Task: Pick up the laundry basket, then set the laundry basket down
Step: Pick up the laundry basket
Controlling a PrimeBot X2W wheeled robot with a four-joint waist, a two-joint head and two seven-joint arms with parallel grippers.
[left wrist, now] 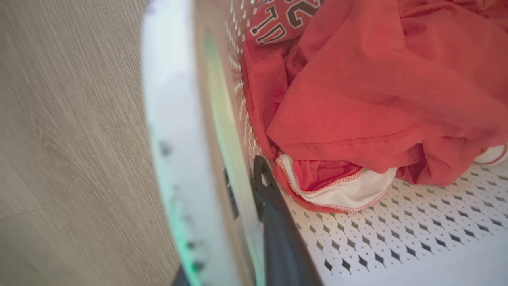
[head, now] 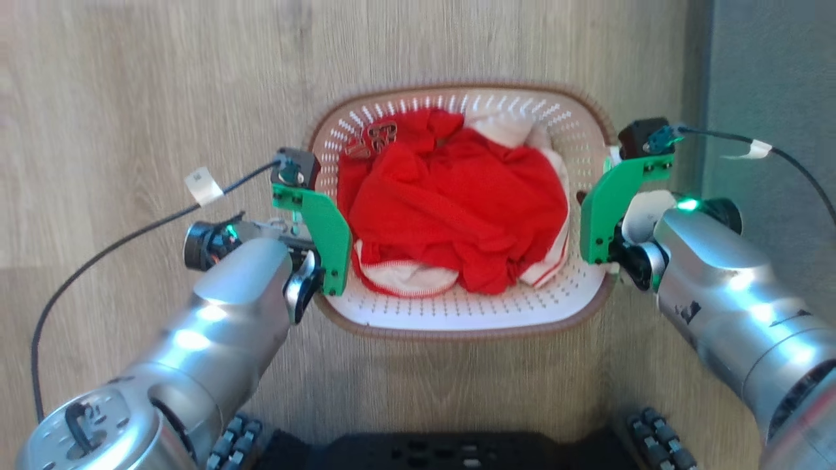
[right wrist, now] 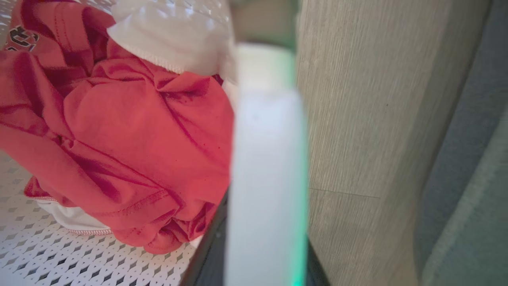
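1. Wood floor [head: 130, 98] takes up most of the scene, with a grey strip [head: 771, 78] along the far right.
2. The laundry basket [head: 470, 312] sits dead centre in front of me, between my two arms. Its right end is close to the grey strip. I can't tell whether its bottom is on the floor or just off it.
3. Handling call: it's thin perforated plastic, so light and a bit flexy. The walls would bow if I squeezed mid-side. The rim and side handles look like the stiff parts, so I'd hold there, at both ends and level.
4. The load is a red shirt [head: 457, 202] heaped in the middle, with a white garment [head: 405, 279] poking out near-left and far-right. It's soft, adds little weight and is piled loose, so it could slide if I tip the basket.
5. The left gripper [head: 324, 264] is on the left end. In the left wrist view the left handle [left wrist: 174, 119] and rim run between the fingers. The inner finger [left wrist: 274, 222] lies against the inside wall, and it looks clamped on.
6. The right gripper [head: 597, 243] is on the right end. The right handle [right wrist: 266, 159] fills the gap between the fingers, with the dark inner finger [right wrist: 210, 254] tight beside it. This one reads as clamped too.
7. The plastic is smooth, so a slip is possible if one side leads the other.
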